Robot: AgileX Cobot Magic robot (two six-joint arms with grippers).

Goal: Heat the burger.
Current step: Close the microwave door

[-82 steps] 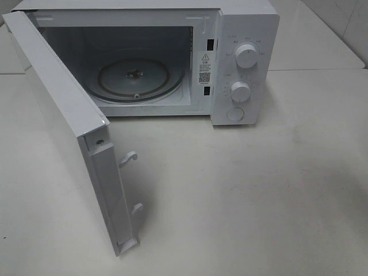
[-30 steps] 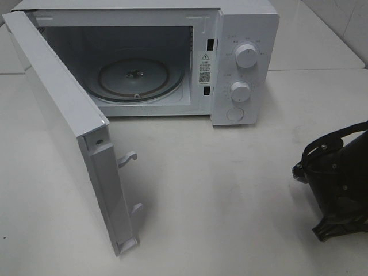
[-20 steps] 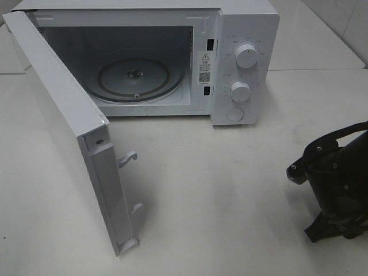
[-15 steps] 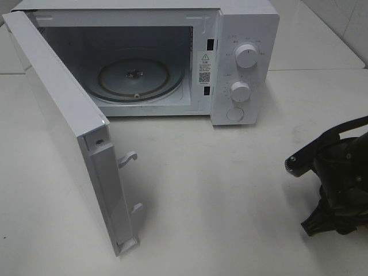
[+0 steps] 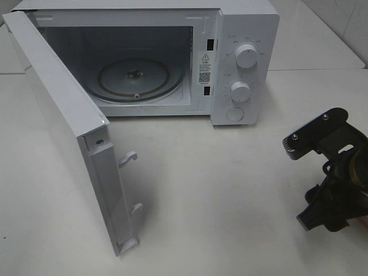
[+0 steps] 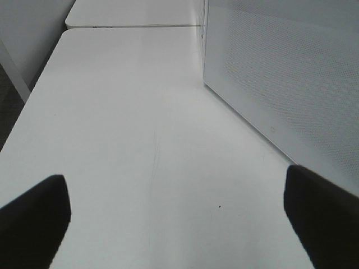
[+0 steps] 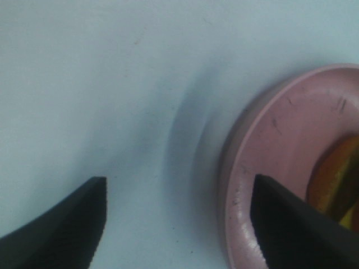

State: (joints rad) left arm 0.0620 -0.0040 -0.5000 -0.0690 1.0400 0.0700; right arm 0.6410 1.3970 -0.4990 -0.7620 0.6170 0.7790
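The right end effector [image 7: 176, 224], released, hangs over the pink plate's [image 7: 263, 162] rim beside the burger [image 7: 334, 182]. It should straddle the rim squarely before clenching. The left end effector [image 6: 176, 218] is spread, empty.

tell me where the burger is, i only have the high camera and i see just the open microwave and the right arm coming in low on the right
Observer: The right wrist view shows a pink plate on the table just beside the right gripper, with part of the burger on it at the picture's edge.
Operator: is the gripper holding the plate yet
Observer: No. Its jaws are open, and one fingertip sits over the plate's rim with nothing clamped.
Operator: and the left arm, i cant see it at all
Observer: The left gripper is open and empty over bare table, with the outer face of the microwave door next to it.
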